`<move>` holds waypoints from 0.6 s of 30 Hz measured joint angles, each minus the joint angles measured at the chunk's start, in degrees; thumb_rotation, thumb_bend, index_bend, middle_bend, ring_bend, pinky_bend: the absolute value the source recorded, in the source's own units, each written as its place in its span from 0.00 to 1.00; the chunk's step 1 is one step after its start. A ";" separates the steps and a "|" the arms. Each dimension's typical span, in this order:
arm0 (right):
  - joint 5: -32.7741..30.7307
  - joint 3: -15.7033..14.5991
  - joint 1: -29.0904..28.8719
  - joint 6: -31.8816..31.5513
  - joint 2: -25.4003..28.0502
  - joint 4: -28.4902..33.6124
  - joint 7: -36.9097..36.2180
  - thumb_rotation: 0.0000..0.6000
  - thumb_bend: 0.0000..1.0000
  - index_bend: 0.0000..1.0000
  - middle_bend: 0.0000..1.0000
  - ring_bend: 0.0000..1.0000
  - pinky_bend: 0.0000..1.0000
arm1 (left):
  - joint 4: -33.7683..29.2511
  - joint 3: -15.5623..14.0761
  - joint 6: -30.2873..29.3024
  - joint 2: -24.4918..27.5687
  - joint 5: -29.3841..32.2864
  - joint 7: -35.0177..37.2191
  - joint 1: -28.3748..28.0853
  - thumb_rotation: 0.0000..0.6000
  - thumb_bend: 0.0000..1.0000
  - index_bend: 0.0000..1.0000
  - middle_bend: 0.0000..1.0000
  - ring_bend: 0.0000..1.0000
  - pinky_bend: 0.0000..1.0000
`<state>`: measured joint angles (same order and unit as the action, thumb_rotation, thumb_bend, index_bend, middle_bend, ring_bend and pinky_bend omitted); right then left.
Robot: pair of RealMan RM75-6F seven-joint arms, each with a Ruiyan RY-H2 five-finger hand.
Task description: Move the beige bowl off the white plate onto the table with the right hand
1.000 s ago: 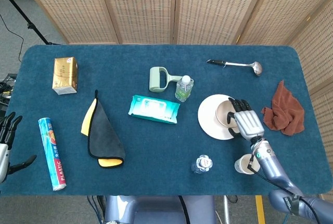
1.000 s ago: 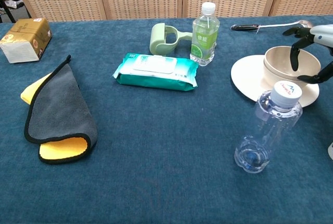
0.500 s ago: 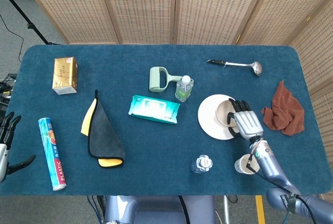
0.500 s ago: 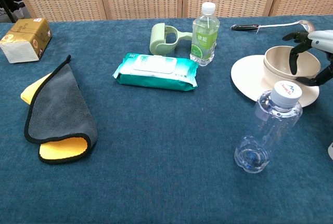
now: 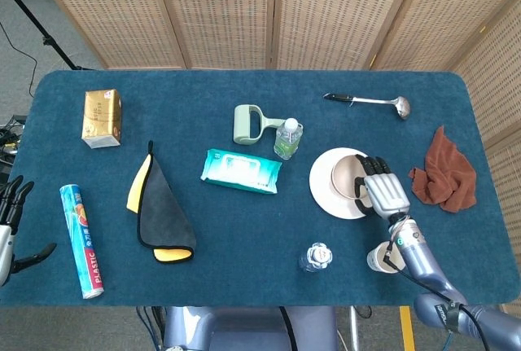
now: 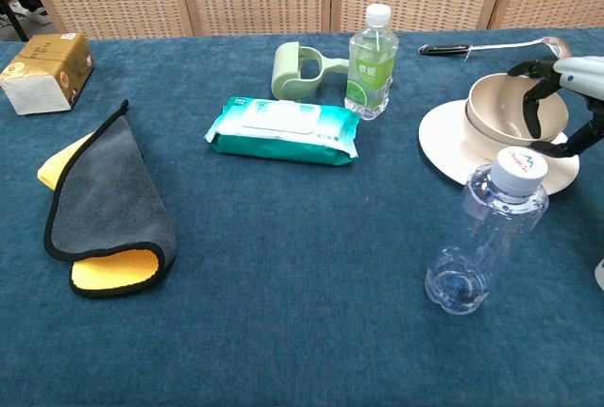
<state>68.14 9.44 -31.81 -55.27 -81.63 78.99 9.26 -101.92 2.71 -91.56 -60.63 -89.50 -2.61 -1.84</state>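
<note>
Two stacked beige bowls sit on the white plate [image 5: 327,190] [image 6: 448,148] at the right of the table, shifted toward the plate's left and slightly tilted. My right hand [image 5: 384,190] [image 6: 564,103] grips the upper bowl's right rim, with fingers hooked inside and the thumb low on the outside. At the table's lower left edge my left hand [image 5: 8,225] hangs with its fingers apart, holding nothing.
A clear water bottle [image 5: 316,257] [image 6: 478,237] stands just in front of the plate, a small cup [image 5: 378,259] beside my right forearm. A green-label bottle [image 6: 371,59], a wipes pack [image 6: 283,129], a ladle [image 5: 370,102] and a rust cloth [image 5: 444,178] surround the plate.
The bowls have slid a little left on the plate and tipped, with my right hand's fingers staying on the upper one's rim. The left hand has not moved.
</note>
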 measured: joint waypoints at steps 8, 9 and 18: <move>0.70 0.57 0.01 -1.51 1.04 1.82 -0.33 1.00 0.54 0.67 0.05 0.00 0.00 | 0.01 -0.04 0.08 -0.02 0.00 0.16 0.02 1.00 0.11 0.00 0.00 0.00 0.00; 0.73 0.71 0.03 -1.77 1.46 2.43 -0.26 1.00 0.54 0.67 0.05 0.00 0.00 | 0.00 -0.05 0.09 0.01 0.00 0.22 0.03 1.00 0.11 0.00 0.00 0.00 0.00; 2.00 0.87 0.84 -3.97 7.18 9.46 1.05 1.00 0.57 0.67 0.05 0.00 0.00 | 0.05 -0.24 0.07 0.19 -0.29 0.60 0.12 1.00 0.11 0.00 0.00 0.00 0.00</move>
<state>70.15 10.31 -30.97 -59.24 -74.45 88.44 10.31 -101.87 2.47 -91.49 -60.44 -89.79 -2.01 -1.72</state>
